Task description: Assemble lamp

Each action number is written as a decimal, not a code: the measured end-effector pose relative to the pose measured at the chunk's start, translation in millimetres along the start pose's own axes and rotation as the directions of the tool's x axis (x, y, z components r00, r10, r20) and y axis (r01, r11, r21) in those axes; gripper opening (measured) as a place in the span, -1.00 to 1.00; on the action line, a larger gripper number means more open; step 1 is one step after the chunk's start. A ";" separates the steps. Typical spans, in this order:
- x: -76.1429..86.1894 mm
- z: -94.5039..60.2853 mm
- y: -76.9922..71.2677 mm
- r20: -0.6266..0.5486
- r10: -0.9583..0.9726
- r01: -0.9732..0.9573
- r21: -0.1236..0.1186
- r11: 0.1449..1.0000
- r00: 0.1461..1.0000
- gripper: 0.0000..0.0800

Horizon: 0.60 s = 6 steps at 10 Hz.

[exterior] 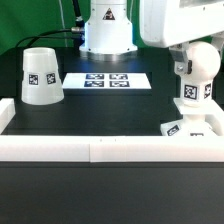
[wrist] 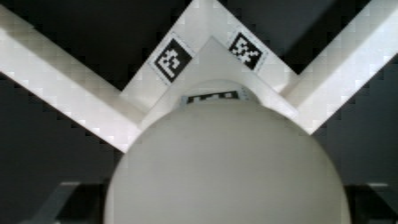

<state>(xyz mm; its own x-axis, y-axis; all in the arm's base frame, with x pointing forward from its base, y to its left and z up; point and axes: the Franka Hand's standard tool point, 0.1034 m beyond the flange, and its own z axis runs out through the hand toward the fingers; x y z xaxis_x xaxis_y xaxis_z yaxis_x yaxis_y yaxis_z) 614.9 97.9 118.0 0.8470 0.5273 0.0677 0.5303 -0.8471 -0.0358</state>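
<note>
The black table (exterior: 70,118) carries a cone shade (exterior: 41,76) at the left and the marker board (exterior: 106,79) flat at upper centre. The square base (exterior: 188,128) lies at lower right.

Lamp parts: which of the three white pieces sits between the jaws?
The rounded bulb at the exterior view's right, upright above the flat base, with the jaws on either side. The cone shade stands alone at the left.

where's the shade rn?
Exterior view: the shade stands on the table at the exterior view's left, just left of the marker board, well apart from the bulb at the exterior view's right.
</note>
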 end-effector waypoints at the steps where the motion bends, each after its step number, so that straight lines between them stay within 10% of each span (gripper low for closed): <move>1: 0.9 -0.1 0.2 -0.006 0.094 -0.094 -0.002 0.996 0.996 0.44; 6: 1.0 -0.4 3.6 -0.017 0.537 -0.537 0.000 0.844 0.843 0.45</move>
<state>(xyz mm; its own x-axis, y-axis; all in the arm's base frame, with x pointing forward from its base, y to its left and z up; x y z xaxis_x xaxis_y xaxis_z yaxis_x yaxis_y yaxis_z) 617.6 95.3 118.4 0.9984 -0.0113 0.0553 -0.0076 -0.9977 -0.0668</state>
